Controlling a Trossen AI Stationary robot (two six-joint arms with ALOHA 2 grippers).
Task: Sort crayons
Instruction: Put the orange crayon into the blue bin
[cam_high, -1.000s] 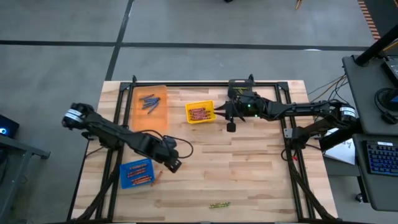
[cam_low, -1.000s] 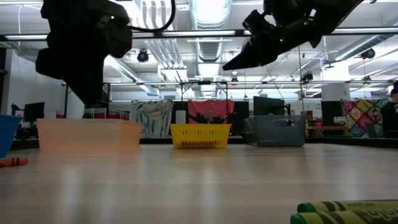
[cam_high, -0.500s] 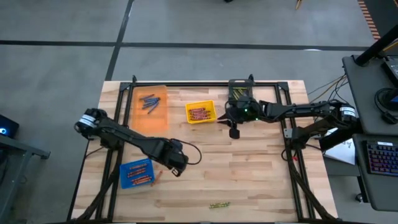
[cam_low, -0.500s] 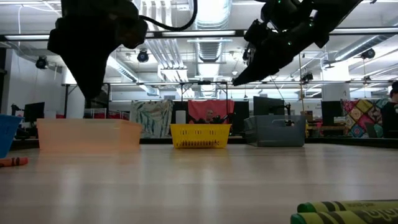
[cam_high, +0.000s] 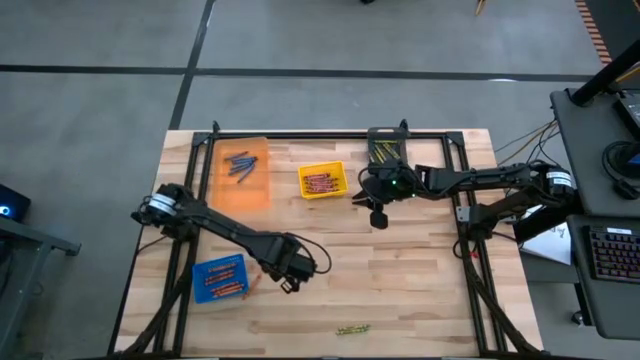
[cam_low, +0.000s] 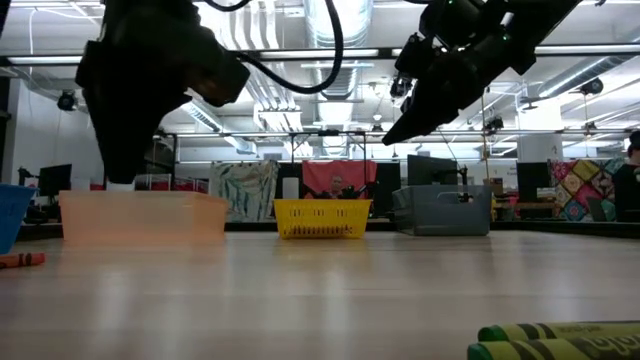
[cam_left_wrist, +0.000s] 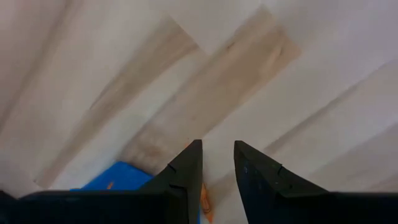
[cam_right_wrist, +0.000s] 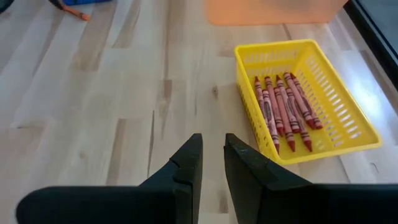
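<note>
From above, the left gripper (cam_high: 288, 281) hovers over bare worktop (cam_high: 400, 290) just beside the blue bin (cam_high: 219, 278), which holds orange crayons (cam_high: 226, 287). The right gripper (cam_high: 377, 215) hangs just beside the yellow bin (cam_high: 323, 181) of red crayons (cam_high: 319, 183). Blue-purple crayons (cam_high: 238, 165) lie in the orange bin (cam_high: 243, 172); green crayons (cam_high: 352, 329) lie loose at the near edge, well away from both sets of fingers.

Down at worktop level, both arms hang clear of the wood, and the green crayons (cam_low: 560, 339) sit right up close.

Left wrist: fingers (cam_left_wrist: 183, 171) slightly parted, nothing between them, a blue bin corner (cam_left_wrist: 118, 178) beside them.

Right wrist: fingers (cam_right_wrist: 186, 165) narrowly apart, empty, red crayons (cam_right_wrist: 283, 111) in the yellow bin (cam_right_wrist: 348, 134) just ahead.
</note>
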